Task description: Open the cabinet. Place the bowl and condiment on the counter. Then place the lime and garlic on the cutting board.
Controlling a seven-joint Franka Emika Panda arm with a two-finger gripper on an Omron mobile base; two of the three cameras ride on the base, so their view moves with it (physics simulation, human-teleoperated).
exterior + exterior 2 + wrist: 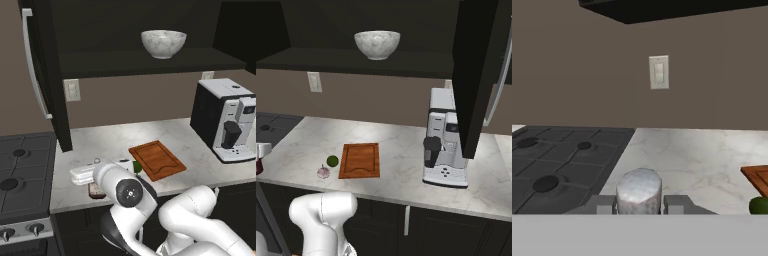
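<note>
Condiment (638, 192) cap sits gripped between the fingers (678, 204), low over the counter (702, 155); bowl (163, 43) still shelved.

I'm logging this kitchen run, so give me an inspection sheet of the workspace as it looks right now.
Surface: marble counter, stove at its left end.
Job's things: cabinet open; bowl on its shelf; cutting board bare; lime and garlic on the counter beside it.
Clutter: coffee machine.
Grippers: gripper shut on the condiment, low over the counter.
Cables: nothing seen.
Surroundings: wall switch.
</note>
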